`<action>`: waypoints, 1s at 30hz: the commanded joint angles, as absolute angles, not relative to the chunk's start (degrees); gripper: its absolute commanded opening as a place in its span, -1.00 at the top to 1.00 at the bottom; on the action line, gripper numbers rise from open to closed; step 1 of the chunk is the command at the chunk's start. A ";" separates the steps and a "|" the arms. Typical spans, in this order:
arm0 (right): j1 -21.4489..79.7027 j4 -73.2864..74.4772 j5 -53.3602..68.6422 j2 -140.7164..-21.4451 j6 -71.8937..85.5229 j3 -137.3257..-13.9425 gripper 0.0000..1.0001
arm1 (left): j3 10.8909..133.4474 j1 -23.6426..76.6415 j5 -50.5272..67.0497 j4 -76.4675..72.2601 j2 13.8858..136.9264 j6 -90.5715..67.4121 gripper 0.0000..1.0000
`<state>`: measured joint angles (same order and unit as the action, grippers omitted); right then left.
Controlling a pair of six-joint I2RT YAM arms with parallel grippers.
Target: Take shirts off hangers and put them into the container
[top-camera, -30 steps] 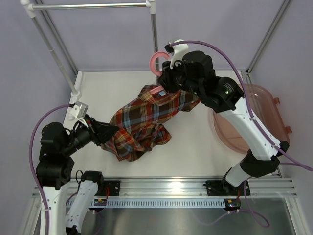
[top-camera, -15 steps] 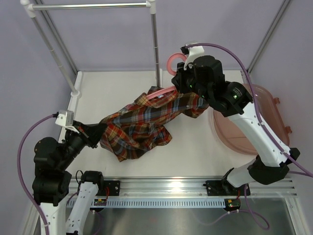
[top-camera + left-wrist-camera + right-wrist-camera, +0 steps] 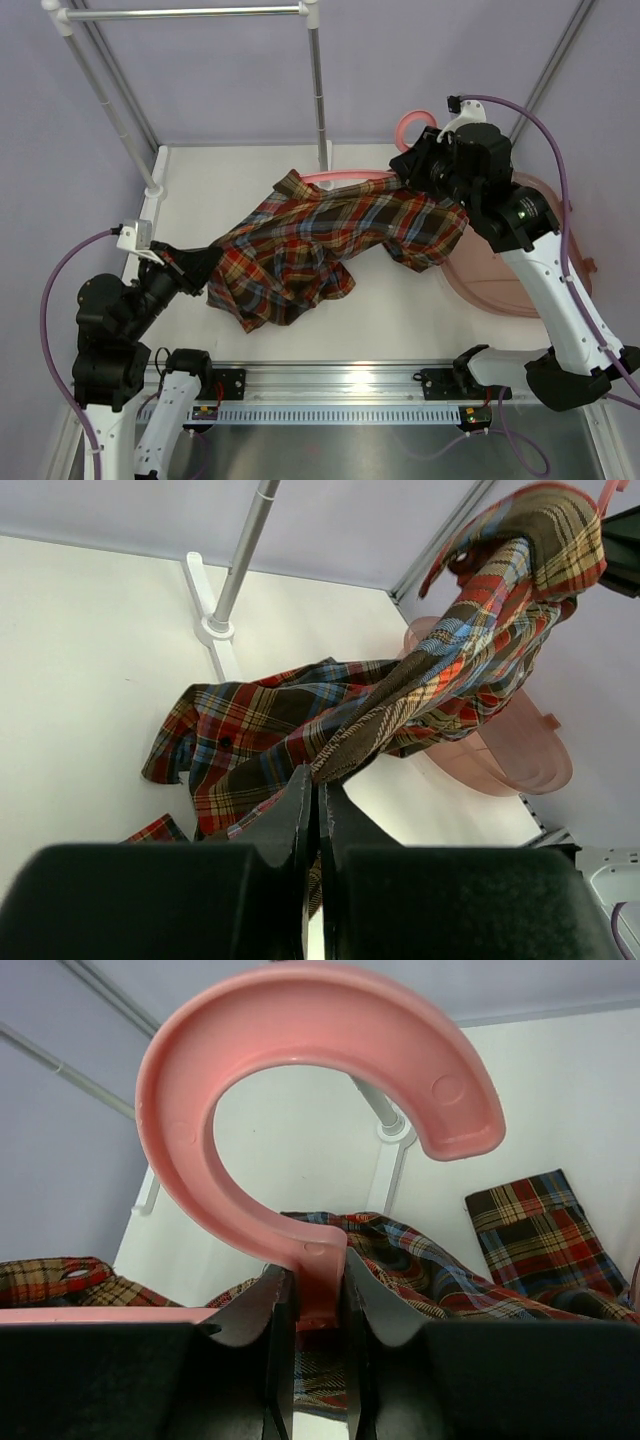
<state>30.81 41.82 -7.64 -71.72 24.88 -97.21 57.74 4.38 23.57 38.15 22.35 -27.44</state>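
The plaid shirt (image 3: 330,235) is stretched across the table between my two grippers, and its right end droops over the left rim of the pinkish container (image 3: 565,215). My left gripper (image 3: 205,265) is shut on a fold of the shirt (image 3: 420,695) at the garment's left end; in the left wrist view the cloth runs out from between its fingertips (image 3: 318,785). My right gripper (image 3: 415,160) is shut on the neck of the pink hanger (image 3: 200,1060), just below the hook. One hanger arm (image 3: 340,178) pokes out of the collar. The container (image 3: 500,765) lies to the right of the shirt.
The white-and-metal rack stands at the back: an upright pole (image 3: 318,90), a top bar (image 3: 190,12) and a slanted left pole (image 3: 110,110). The upright's foot (image 3: 215,628) sits on the table behind the shirt. A metal rail (image 3: 330,385) runs along the near edge.
My right arm has carried the hanger and the shirt's top to the right, over the container's rim. The left gripper has shut on the shirt, which is now drawn out between them.
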 commanded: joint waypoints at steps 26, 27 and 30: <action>15.47 30.43 13.06 -75.94 28.40 -108.21 1.00 | 53.61 3.43 35.57 36.84 24.70 -19.42 0.34; 15.64 28.24 16.14 -75.94 27.78 -106.71 1.00 | 54.40 3.51 37.25 35.52 24.78 -19.51 0.12; 19.32 28.99 20.49 -76.81 20.85 -102.75 1.00 | 58.70 3.51 42.35 29.29 27.32 -22.31 -0.22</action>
<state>16.88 34.98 13.43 -76.55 28.38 -104.86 53.93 3.68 36.32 36.18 25.50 -21.43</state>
